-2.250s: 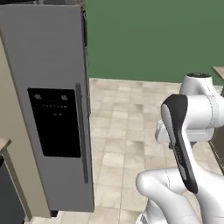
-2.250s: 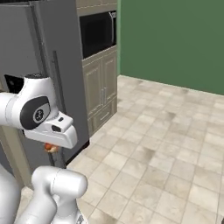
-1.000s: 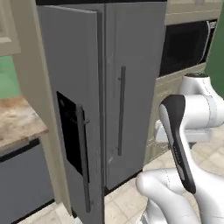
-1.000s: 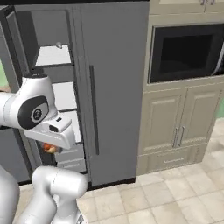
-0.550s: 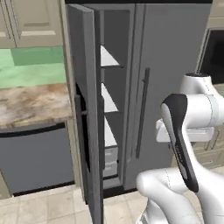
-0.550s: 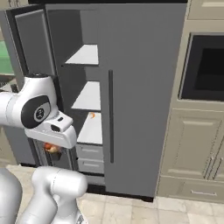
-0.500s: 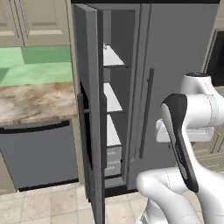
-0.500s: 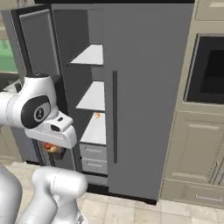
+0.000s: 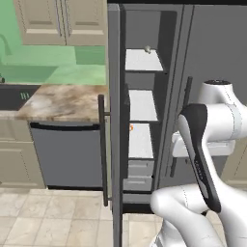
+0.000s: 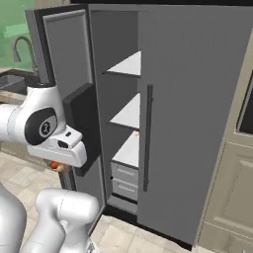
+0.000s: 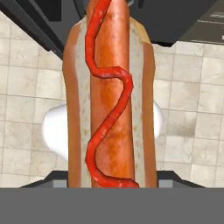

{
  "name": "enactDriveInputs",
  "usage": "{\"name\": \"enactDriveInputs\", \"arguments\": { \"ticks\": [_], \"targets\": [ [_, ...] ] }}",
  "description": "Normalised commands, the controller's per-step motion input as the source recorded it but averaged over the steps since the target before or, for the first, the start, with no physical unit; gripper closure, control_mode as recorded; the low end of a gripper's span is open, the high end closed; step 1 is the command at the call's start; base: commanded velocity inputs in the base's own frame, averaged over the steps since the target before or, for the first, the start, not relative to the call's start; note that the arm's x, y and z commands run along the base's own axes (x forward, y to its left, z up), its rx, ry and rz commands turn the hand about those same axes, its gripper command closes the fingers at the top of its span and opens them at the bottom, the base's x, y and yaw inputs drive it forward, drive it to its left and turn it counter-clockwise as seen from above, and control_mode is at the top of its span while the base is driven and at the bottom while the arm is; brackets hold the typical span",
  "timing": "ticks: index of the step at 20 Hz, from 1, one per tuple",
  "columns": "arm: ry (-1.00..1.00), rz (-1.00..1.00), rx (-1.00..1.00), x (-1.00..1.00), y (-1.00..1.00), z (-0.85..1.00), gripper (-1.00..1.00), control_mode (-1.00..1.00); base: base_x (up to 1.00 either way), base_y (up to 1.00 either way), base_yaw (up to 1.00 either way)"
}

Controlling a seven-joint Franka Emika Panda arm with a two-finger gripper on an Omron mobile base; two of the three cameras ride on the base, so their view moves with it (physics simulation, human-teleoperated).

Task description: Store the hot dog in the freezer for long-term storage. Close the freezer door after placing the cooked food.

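Observation:
The hot dog, a reddish sausage with a ketchup squiggle in a tan bun, stands lengthwise close before the hand camera, over the tiled floor. My gripper is shut on it. In the right base view a bit of the hot dog peeks out under the white hand, low and left of the freezer. The freezer stands open, with white shelves and grey drawers. The freezer door is swung out edge-on; its inner side faces the right base camera.
A pale round lump lies on the top shelf and a small orange thing on a lower one. Left of the freezer are a marble counter, a dishwasher and a faucet. The plain fridge door stays shut.
Both base views have swung round with the base, so the open freezer now faces me more squarely. The hot dog stays in the shut gripper.

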Motion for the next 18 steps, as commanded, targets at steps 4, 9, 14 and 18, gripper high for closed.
{"name": "enactDriveInputs", "arguments": {
  "ticks": [4,9,14,18],
  "targets": [
    [0.0,0.0,0.0,0.0,0.0,0.0,1.0,1.0,0.1,-0.52,0.23],
    [0.0,0.0,0.0,0.0,0.0,0.0,1.0,1.0,0.37,-0.18,0.08],
    [0.0,0.0,0.0,0.0,0.0,0.0,1.0,1.0,0.47,0.04,0.0],
    [0.0,0.0,0.0,0.0,0.0,0.0,1.0,1.0,0.46,0.0,0.01]
  ]
}}
